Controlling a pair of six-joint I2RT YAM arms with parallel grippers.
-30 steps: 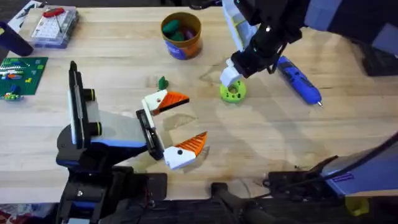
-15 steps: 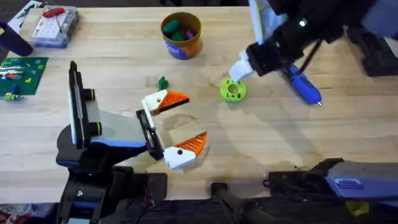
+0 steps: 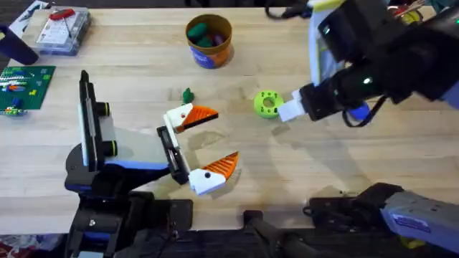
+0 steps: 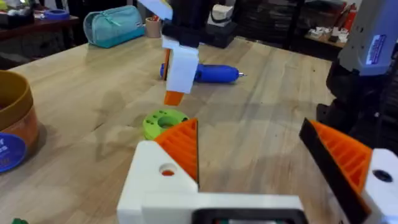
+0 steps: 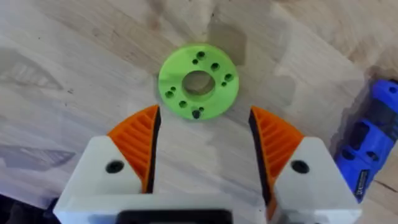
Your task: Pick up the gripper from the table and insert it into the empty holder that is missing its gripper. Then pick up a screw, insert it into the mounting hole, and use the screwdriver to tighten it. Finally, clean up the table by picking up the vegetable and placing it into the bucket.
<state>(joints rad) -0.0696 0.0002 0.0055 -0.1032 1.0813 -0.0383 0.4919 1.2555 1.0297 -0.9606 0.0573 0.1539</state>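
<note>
A lime-green disc (image 3: 268, 103) with holes lies on the table (image 3: 129, 64); in the right wrist view the disc (image 5: 198, 81) sits just beyond my open right gripper (image 5: 205, 140). Overhead, the right gripper (image 3: 287, 111) hovers at the disc's right side. The blue screwdriver (image 5: 370, 143) lies to the right, mostly under the right arm (image 3: 358, 112). My left gripper (image 3: 219, 140) stands open and empty at front centre. The small dark-green vegetable (image 3: 188, 94) lies left of the disc. The orange bucket (image 3: 209, 41) stands behind. A loose gripper, holder and screw are out of view.
A clear parts box (image 3: 61, 29) and a green board (image 3: 21, 86) sit at the far left. The left wrist view takes in the disc (image 4: 163, 121), the screwdriver (image 4: 214, 73) and the bucket (image 4: 12, 130).
The right arm has swung to the right and toward the front. Its gripper moved from above the disc to the disc's right side, and now covers most of the screwdriver.
</note>
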